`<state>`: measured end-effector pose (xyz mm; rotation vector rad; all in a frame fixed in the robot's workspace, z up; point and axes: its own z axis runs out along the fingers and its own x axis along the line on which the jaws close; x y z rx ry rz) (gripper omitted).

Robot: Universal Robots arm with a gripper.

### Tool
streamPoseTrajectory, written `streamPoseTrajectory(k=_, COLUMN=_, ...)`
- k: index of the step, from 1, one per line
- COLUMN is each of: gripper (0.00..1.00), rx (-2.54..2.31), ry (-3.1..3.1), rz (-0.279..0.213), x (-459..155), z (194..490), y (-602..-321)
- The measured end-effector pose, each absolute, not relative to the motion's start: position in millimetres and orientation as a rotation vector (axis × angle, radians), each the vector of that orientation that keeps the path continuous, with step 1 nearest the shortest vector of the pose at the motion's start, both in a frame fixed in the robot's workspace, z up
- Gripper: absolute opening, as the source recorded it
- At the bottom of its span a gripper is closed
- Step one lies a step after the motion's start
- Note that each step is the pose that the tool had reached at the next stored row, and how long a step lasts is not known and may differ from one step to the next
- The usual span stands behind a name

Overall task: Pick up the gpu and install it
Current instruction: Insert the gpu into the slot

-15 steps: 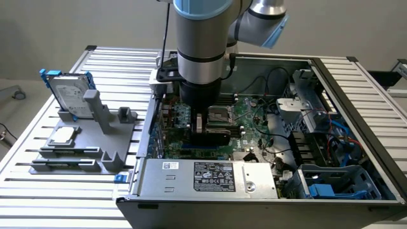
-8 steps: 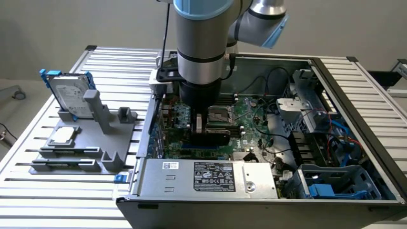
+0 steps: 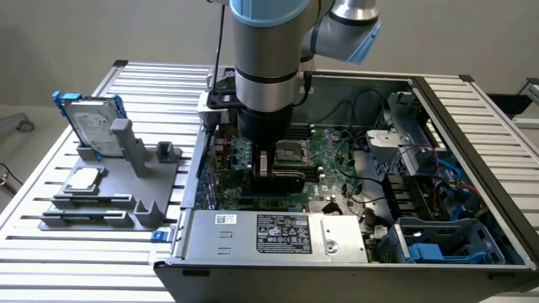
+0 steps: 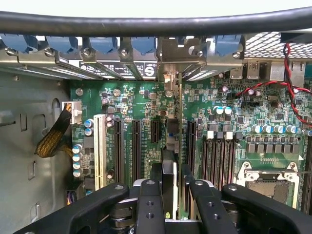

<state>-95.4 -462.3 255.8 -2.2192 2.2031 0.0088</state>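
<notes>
The gpu shows edge-on in the wrist view as a thin green card, with its black cooler on one face and its silver end bracket against the case's rear slot openings. My gripper is shut on the gpu, one finger on each side. The card stands upright over the black expansion slots of the large green motherboard; whether its edge sits in a slot I cannot tell. In the exterior view the gripper reaches down into the open computer case with the gpu low over the motherboard.
A silver hard drive in a blue frame stands on a grey holder at the exterior view's left. The power supply, a blue drive cage, red wires, a yellow braided cable and the CPU socket crowd the case.
</notes>
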Motion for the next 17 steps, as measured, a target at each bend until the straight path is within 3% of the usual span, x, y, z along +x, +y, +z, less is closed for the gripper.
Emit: streamPoseTrajectory(k=17, gripper=0.26, rx=-2.220, ry=2.203, rz=0.010, x=-95.3, z=250.9, y=-462.7)
